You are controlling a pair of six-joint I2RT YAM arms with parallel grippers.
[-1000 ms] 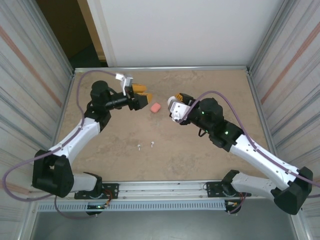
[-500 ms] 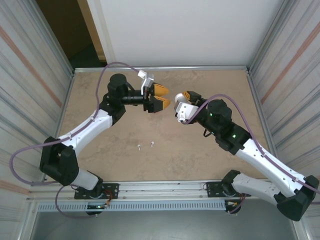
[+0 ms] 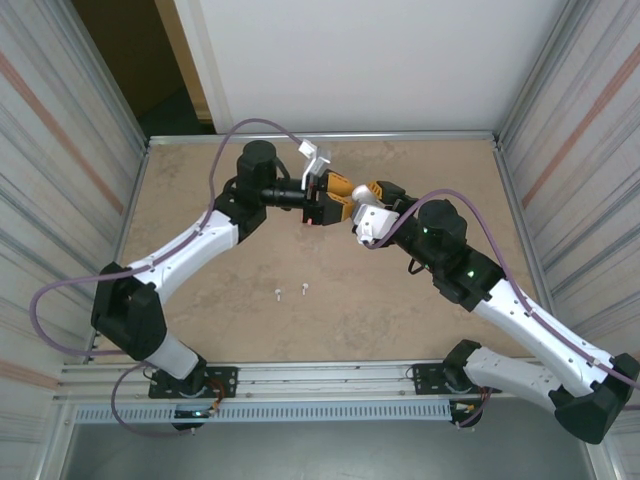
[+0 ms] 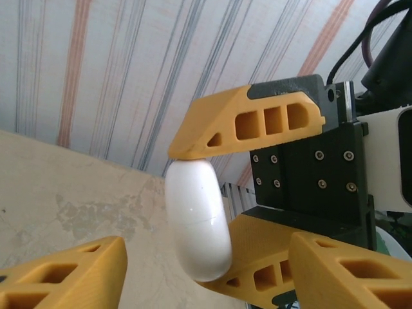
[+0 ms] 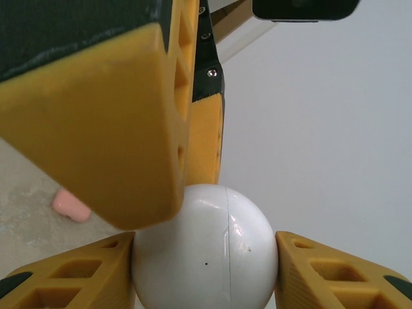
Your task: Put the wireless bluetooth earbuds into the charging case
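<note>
A glossy white charging case (image 4: 198, 212), egg-shaped with a fine seam around its middle, hangs above the table, pinched between the ribbed yellow fingers of the right gripper (image 5: 206, 254). The fingers press its two opposite sides and the case is tilted.

The left gripper (image 4: 207, 257) faces it head-on with jaws parted, one blocky yellow finger on each side of the case. A clear gap shows in the left wrist view. In the right wrist view one left finger (image 5: 96, 129) overlaps the case's upper edge, and contact cannot be told.

Two tiny white earbuds (image 3: 277, 294) lie near each other on the tan, stone-patterned table (image 3: 420, 290), well apart from both grippers. A small pink rounded object (image 5: 71, 205) rests on the tabletop below the case.
</note>
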